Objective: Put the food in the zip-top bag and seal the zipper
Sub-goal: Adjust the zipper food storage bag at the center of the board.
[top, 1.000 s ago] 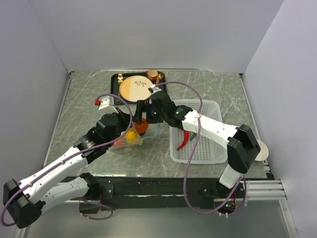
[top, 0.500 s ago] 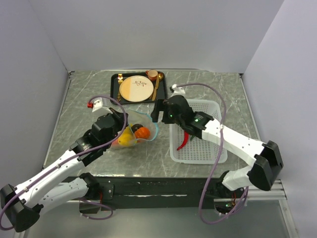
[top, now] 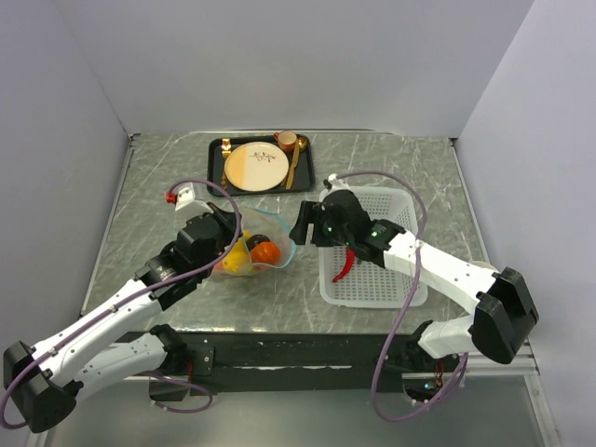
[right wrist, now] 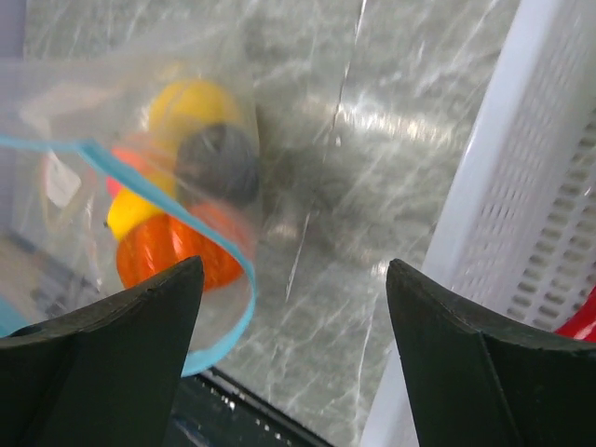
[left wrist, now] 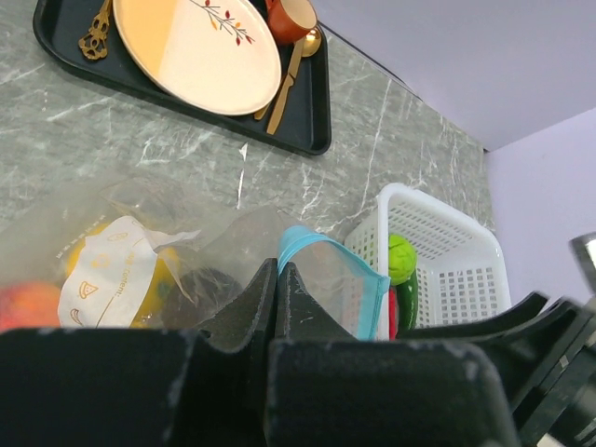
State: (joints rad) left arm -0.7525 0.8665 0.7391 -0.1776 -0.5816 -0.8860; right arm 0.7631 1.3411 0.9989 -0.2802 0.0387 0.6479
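Observation:
The clear zip-top bag [top: 265, 233] lies left of centre with its mouth open to the right, edged by the light blue zipper [top: 291, 244]. Inside are an orange peach [top: 264, 252] and yellow lemons [top: 237, 262]. My left gripper [top: 236, 234] is shut on the bag's upper edge; its tips [left wrist: 277, 269] pinch plastic beside the zipper [left wrist: 328, 257]. My right gripper [top: 301, 232] is open and empty between bag and basket; in its wrist view [right wrist: 293, 279] the bag [right wrist: 102, 112], peach [right wrist: 177, 250] and lemon [right wrist: 191, 102] lie at left. A lime [left wrist: 400, 258], green chili [left wrist: 407, 300] and red chili [top: 345, 264] lie in the basket.
The white mesh basket [top: 402, 291] stands right of the bag, its wall [right wrist: 521, 186] close to my right fingers. A black tray [top: 217, 149] with the cream-and-tan plate [top: 255, 166], a cup and gold cutlery sits at the back. White walls enclose the table.
My right gripper has drawn back from over the bag's mouth, moving right and nearer, to the basket's left side. The peach now lies in the bag. The left gripper still holds the bag's edge.

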